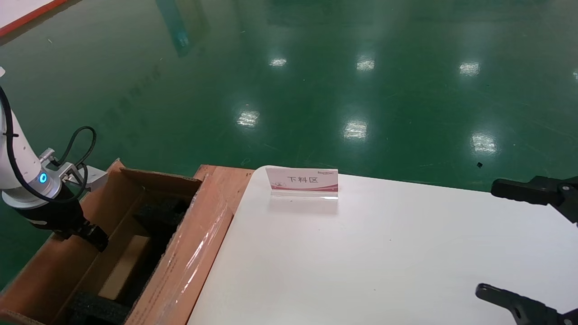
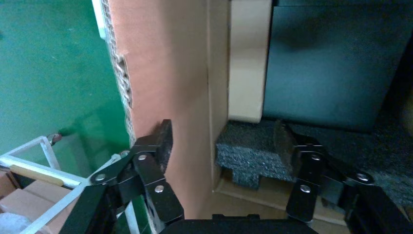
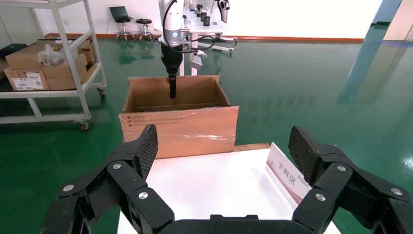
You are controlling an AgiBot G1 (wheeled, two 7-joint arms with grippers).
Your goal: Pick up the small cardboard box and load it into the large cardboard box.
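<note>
The large cardboard box [image 1: 189, 253] stands open at the table's left end, with shiny tape on its near flap and black foam [image 1: 158, 212] inside. A pale brown flat piece, apparently the small cardboard box [image 1: 125, 265], lies on the carton's floor between the foam pieces; it also shows in the left wrist view [image 2: 248, 58]. My left gripper [image 1: 92, 234] is open and empty, low at the carton's left wall. In the left wrist view [image 2: 224, 141] one finger is in front of that wall and one is over the foam [image 2: 248, 153]. My right gripper [image 1: 485, 239] is open and empty over the table's right side.
A white table [image 1: 361, 271] carries a small red-and-white sign [image 1: 302, 182] near its far edge. The green floor lies beyond it. In the right wrist view a wheeled shelf cart [image 3: 48, 63] with boxes stands behind the carton [image 3: 178, 124].
</note>
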